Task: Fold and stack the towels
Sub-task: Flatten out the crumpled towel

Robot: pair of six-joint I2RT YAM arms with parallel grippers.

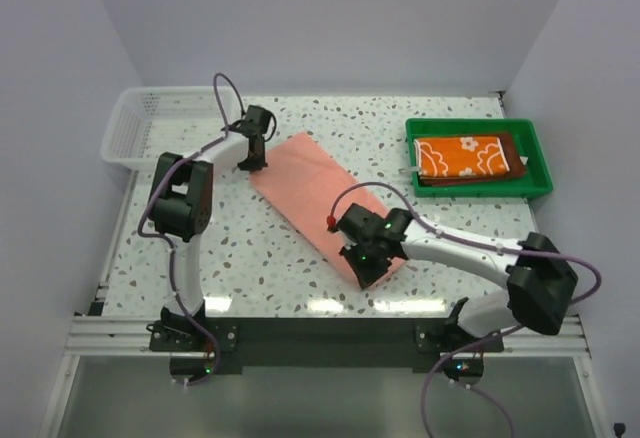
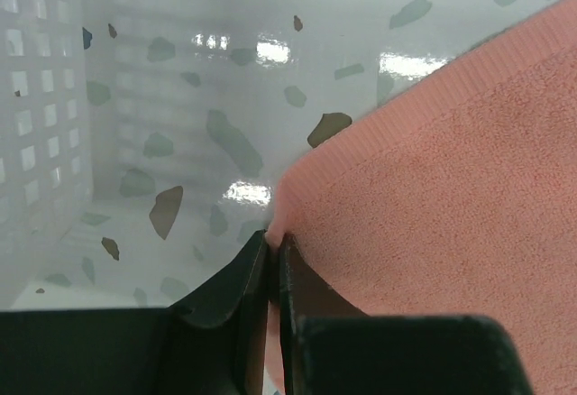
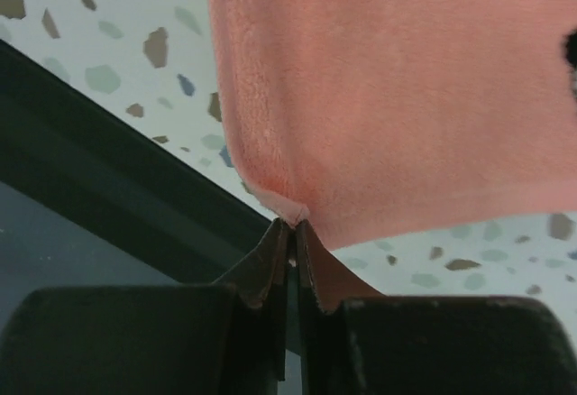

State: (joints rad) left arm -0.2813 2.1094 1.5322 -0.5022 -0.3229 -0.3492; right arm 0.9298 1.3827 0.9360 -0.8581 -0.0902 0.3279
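Observation:
A salmon pink towel [image 1: 310, 193] lies spread out on the speckled table, running diagonally from far left to near right. At its far left corner, my left gripper [image 1: 252, 165] is shut on the cloth; the left wrist view shows the hem [image 2: 433, 197] pinched between the jaws [image 2: 273, 240]. My right gripper [image 1: 365, 276] is shut on the near right corner, and the right wrist view shows the towel [image 3: 379, 88] nipped at the jaw tips [image 3: 293, 224]. A folded orange flowered towel [image 1: 465, 155] lies on a dark brown one [image 1: 470, 180].
The two folded towels sit in a green tray [image 1: 470, 123] at the far right. A white mesh basket [image 1: 150, 128] stands at the far left, close to the left gripper, its wall [image 2: 36, 124] showing in the left wrist view. The table's black front edge [image 3: 108, 151] runs just beside the right gripper.

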